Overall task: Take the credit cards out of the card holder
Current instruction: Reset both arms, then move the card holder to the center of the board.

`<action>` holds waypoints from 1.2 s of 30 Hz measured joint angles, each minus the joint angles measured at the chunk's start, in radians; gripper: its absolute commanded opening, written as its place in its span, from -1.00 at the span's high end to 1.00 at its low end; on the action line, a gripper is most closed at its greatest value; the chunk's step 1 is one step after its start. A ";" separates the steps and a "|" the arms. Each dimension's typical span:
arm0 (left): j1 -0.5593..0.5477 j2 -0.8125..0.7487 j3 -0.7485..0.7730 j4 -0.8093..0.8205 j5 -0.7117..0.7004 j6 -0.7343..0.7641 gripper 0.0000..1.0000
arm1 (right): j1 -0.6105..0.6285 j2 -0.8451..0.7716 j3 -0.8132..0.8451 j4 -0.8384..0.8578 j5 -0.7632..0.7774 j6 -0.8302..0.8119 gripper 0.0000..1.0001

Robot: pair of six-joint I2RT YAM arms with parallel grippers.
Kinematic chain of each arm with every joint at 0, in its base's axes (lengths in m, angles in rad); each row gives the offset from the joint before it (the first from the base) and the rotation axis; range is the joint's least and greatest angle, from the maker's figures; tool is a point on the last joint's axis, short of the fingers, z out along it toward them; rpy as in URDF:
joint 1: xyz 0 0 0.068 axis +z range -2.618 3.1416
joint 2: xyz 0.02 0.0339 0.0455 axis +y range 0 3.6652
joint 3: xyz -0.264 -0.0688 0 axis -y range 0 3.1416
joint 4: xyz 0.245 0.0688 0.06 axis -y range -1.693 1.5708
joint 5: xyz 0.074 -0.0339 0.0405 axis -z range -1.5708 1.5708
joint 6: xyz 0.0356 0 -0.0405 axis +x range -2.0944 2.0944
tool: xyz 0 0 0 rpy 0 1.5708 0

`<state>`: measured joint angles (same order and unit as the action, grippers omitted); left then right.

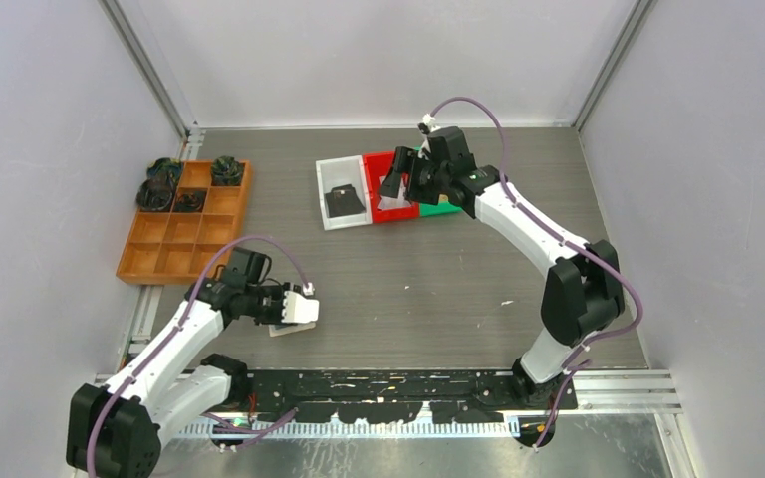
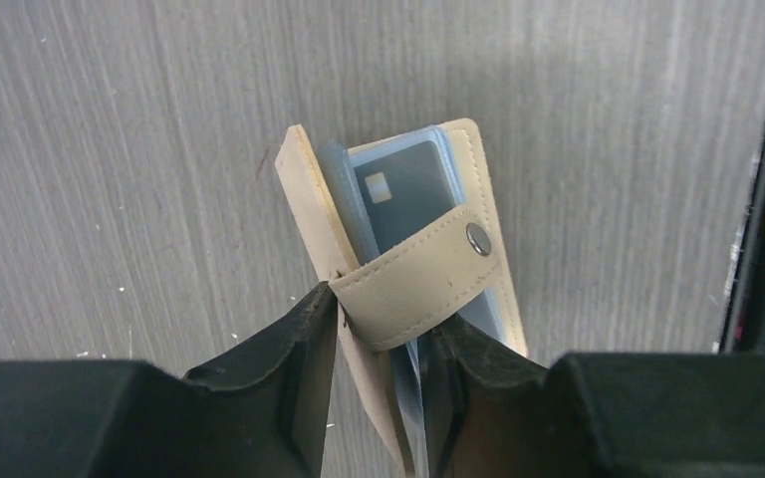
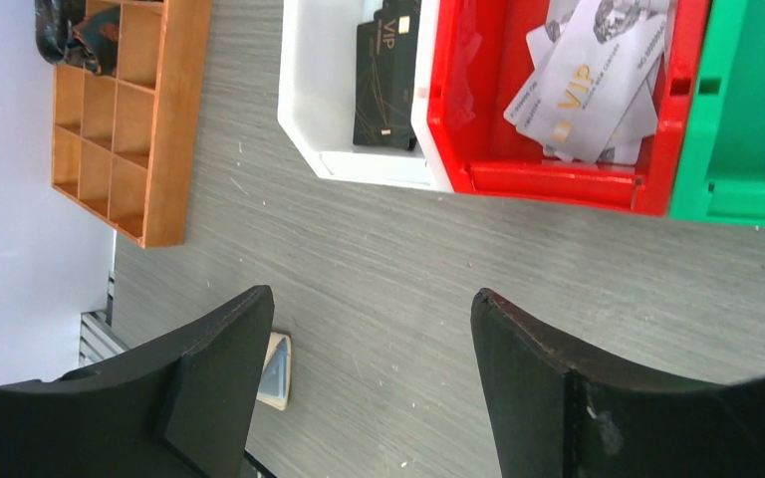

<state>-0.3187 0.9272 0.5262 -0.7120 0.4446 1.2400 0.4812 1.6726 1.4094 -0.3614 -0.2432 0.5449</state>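
1. The left gripper (image 2: 383,334) is clamped on the lower end of the small tan leather-like folding card holder (image 2: 309,204). It holds it just over the grey wood-grain table (image 1: 438,289), at about 7 o'clock in the overhead view
2. A blue-grey card (image 2: 408,189) shows through the clear sleeves, so I judge cards remain inside. The rounded snap tab (image 2: 428,269) lies across the front of the sleeves
3. The right gripper (image 3: 369,378) hangs at 12 o'clock with its jaws wide apart and nothing between them. It is above the red plastic bin (image 3: 558,181), which holds pale silver-white credit cards (image 3: 583,85). A black card (image 3: 383,75) lies in the white plastic bin (image 3: 319,80) at the red bin's 9 o'clock
4. The step in hand looks like fetching the next card. The right arm should travel to 7 o'clock, pinch only the exposed card edge at the holder's far end, and pull straight along the sleeve
5. The left clamp needs to hold firm against that pull, and the tab may have to be cleared first
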 measured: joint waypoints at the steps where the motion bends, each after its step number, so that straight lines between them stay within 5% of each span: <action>1: 0.000 -0.011 0.000 -0.021 0.011 0.008 0.27 | 0.000 -0.012 -0.014 0.001 -0.002 0.003 -0.58; 18: -0.004 -0.061 0.001 -0.298 0.125 0.124 0.21 | 0.000 -0.198 -0.217 0.064 -0.017 0.077 -0.64; 24: -0.027 -0.005 -0.018 -0.262 0.114 0.109 0.67 | -0.001 -0.222 -0.272 0.089 -0.021 0.109 -0.64; 27: -0.045 0.058 -0.034 -0.112 0.074 0.058 0.72 | -0.008 -0.241 -0.289 0.101 -0.016 0.114 -0.64; 30: -0.056 0.090 -0.045 0.057 0.023 0.037 0.41 | -0.018 -0.270 -0.311 0.113 0.002 0.114 -0.70; 33: -0.058 0.175 -0.011 0.154 -0.046 -0.002 -0.88 | -0.034 -0.327 -0.357 0.122 0.042 0.111 -0.88; 36: -0.058 0.244 0.084 0.142 -0.087 -0.087 -0.99 | -0.045 -0.377 -0.384 0.119 0.115 0.097 -0.99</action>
<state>-0.3767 1.1713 0.6102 -0.5705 0.3576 1.1526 0.4362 1.2953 1.0256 -0.2424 -0.1284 0.6418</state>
